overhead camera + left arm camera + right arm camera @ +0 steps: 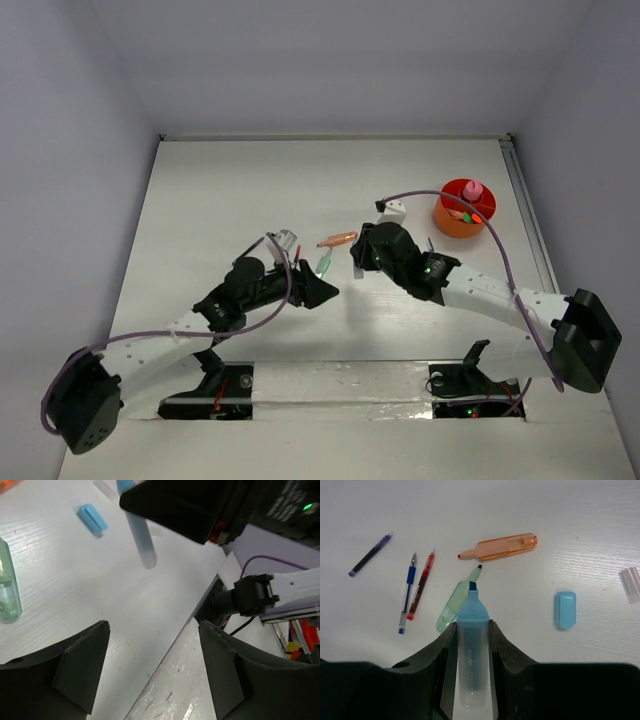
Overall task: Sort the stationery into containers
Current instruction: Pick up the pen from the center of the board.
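My right gripper point(472, 626) is shut on an uncapped light blue highlighter point(472, 645), held above the table with its tip pointing away. Its blue cap point(565, 609) lies to the right on the table. An orange highlighter point(502, 547), a green highlighter point(451, 606), a blue pen point(407, 592), a red pen point(421, 585) and a purple pen point(370, 555) lie loose ahead. The orange container point(463, 212) stands at the far right with items inside. My left gripper point(154, 630) is open and holds nothing; it hangs just left of the right gripper point(356, 262), over mid-table.
A clear cap point(631, 582) lies at the right edge of the right wrist view. The two grippers point(322, 290) are close together at mid-table. The table's metal front strip point(180, 680) runs nearer the front than the left fingers. White walls enclose the table.
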Available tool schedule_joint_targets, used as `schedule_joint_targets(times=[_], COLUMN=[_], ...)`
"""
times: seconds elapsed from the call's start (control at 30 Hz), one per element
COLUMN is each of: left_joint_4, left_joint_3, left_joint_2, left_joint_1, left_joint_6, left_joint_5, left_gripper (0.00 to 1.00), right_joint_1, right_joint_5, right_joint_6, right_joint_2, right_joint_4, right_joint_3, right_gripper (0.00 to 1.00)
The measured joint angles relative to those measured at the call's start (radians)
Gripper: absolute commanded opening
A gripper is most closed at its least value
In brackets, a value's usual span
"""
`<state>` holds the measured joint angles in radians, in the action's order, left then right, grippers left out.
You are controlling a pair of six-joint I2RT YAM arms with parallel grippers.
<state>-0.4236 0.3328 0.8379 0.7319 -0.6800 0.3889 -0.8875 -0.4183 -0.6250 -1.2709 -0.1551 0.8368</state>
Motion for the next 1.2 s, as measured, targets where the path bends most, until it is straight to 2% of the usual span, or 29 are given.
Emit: schedule_joint_targets(times=[0.17,0.47,0.67,0.8,0.93,1.03,1.13,1.2], left_joint_4=[-0.068,-0.229,-0.281,-0.294,-0.308,-0.317,-0.316,-0.316], left_joint_3=[0.013,0.084,0.119,0.121,0.127,0.128,0.128,0.128], left_joint_2=[0.151,0.360,0.427,0.438,0.456,0.473,0.477,0.477], left_joint_1=[0.103,0.124,0.143,0.151,0.159,0.159,0.162,0.165], left_joint_6=[0.011,0.022,0.029,0.035,0.035,0.031,0.030,0.029], left_joint_5=[-0.106,-0.212,-0.245,-0.268,-0.283,-0.295,-0.296,-0.296], left_gripper=[0.65,0.53,0.40,0.25,0.17,0.00,0.00,0.00], right_joint_1=[-0.014,-0.044,-0.055,-0.056,-0.056,-0.056,-0.056,-0.056], right_joint_5=[0.010,0.029,0.033,0.034,0.034,0.034,0.034,0.034], right_joint_6=[-0.001,-0.011,-0.016,-0.021,-0.023,-0.023,-0.027,-0.029], right_joint_2=[0.002,0.007,0.007,0.008,0.008,0.008,0.013,0.021], right_joint_4=[0.036,0.106,0.128,0.136,0.138,0.138,0.141,0.140], right_joint_3=[-0.001,-0.003,-0.025,-0.035,-0.036,-0.037,-0.049,-0.054], right_gripper=[0.15,0.15,0.16,0.16,0.16,0.16,0.17,0.21])
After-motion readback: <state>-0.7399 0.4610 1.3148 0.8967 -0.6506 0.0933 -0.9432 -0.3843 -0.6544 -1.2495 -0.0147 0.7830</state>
